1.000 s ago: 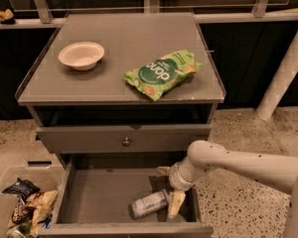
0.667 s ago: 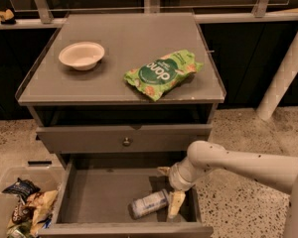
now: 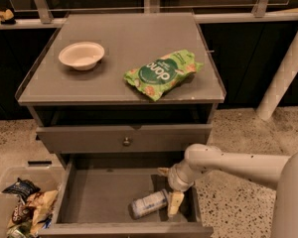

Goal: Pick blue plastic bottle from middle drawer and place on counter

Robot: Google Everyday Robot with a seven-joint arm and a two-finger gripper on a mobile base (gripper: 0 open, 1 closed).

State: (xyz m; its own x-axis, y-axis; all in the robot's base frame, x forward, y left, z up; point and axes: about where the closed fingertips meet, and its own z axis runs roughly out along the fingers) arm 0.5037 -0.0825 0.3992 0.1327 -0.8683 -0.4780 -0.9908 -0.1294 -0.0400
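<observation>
The blue plastic bottle (image 3: 148, 204) lies on its side in the open middle drawer (image 3: 102, 192), towards its front right, with its base pointing left. My gripper (image 3: 169, 187) reaches into the drawer from the right, just above the bottle's right end. Its fingers are spread apart: one fingertip (image 3: 163, 171) sits behind the bottle and the other (image 3: 175, 203) touches or sits just beside its right end. The gripper holds nothing. The counter (image 3: 129, 33) is the grey cabinet top above.
On the counter stand a white bowl (image 3: 81, 55) at the left and a green snack bag (image 3: 163, 73) at the right. A shut drawer front with a round knob (image 3: 126, 142) is above the open drawer. A bin of snack packs (image 3: 21, 207) sits on the floor at the left. A white post (image 3: 284, 78) leans at the right.
</observation>
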